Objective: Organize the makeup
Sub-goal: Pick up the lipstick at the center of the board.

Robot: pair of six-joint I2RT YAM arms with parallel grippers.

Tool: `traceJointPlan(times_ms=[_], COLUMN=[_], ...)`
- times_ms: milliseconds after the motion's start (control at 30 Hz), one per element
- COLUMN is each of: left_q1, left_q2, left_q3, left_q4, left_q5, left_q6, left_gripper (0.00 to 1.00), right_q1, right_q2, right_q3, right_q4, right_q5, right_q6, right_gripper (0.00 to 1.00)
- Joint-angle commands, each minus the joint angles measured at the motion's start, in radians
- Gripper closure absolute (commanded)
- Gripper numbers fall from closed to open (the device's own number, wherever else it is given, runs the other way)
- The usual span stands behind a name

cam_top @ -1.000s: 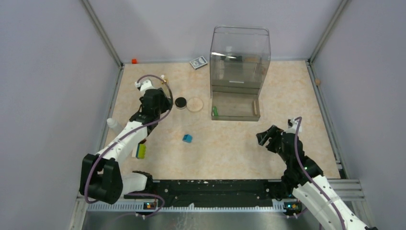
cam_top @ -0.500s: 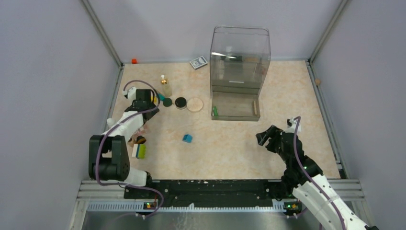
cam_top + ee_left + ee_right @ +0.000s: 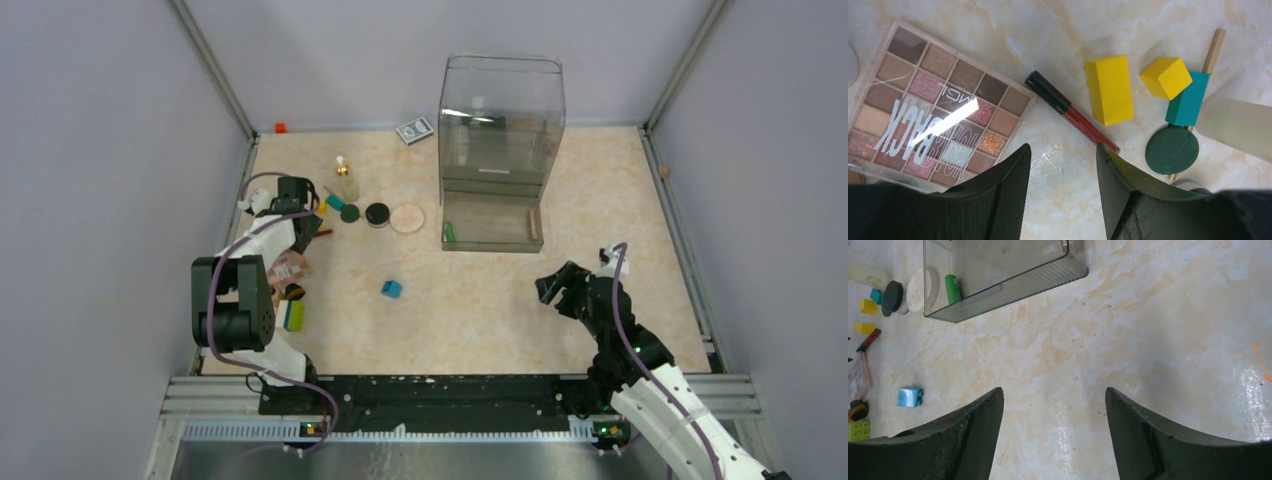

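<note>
**A:** Entry one: left jaws (image 3: 1062,152). State?

**B:** Held partly open over the worktop (image 3: 1058,30). Nothing is gripped, and bare marble is seen between the fingers (image 3: 1008,200).

**A:** Makeup near them?

**B:** Lip gloss (image 3: 1070,111): black cap, red barrel, laid aslant just ahead of the gap, its red end close by one fingertip. Palette (image 3: 933,107): flat, under a clear lettered lid, ahead and off to the other side. Bottle (image 3: 1238,127): furthest out on the gloss's side, beyond a green disc (image 3: 1172,150). A yellow block (image 3: 1109,89) is set just beside the gloss and a teal block (image 3: 1188,99) further out. Neither is counted as makeup.

**A:** Entry two: right jaws (image 3: 1053,392)?

**B:** Spread wide, with nothing held, above bare worktop. The organiser (image 3: 998,285) is found well ahead of them, a green tube (image 3: 953,287) lodged in its tray. The compact (image 3: 893,295) and beige disc (image 3: 923,287) are placed just outside its wall.

**A:** Step in hand?

**B:** Judged to be the approach to a pick by the left jaws, with the gloss the likeliest object. Nothing is lifted yet.

**A:** Next move?

**B:** The jaws would need to be turned square across the barrel, lowered, and closed on its middle, clear of the yellow block. The gloss would then have to be carried to the organiser, well apart from the left jaws.
</note>
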Motion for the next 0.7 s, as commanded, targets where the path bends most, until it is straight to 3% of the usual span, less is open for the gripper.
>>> traceJointPlan(times_ms=[0, 467, 667], left_q1=[0.007, 0.019, 0.032], left_q2=[0.006, 0.096, 0.133], left_q3=[0.037, 0.144, 0.162], left_q4=[-0.054, -0.205, -0.213], left_q5=[-0.045, -0.045, -0.026], left_q6=[-0.144, -0.386, -0.418], left_gripper=[0.44, 0.53, 0.55], right_q1=[-0.001, -0.002, -0.002], right_q2=[0.004, -0.012, -0.029], right_q3=[0.020, 0.043, 0.042], right_q4=[0.020, -0.013, -0.023], right_q5=[0.018, 0.044, 0.040], right_q6=[-0.019, -0.022, -0.017], right_gripper=[0.27, 0.27, 0.27])
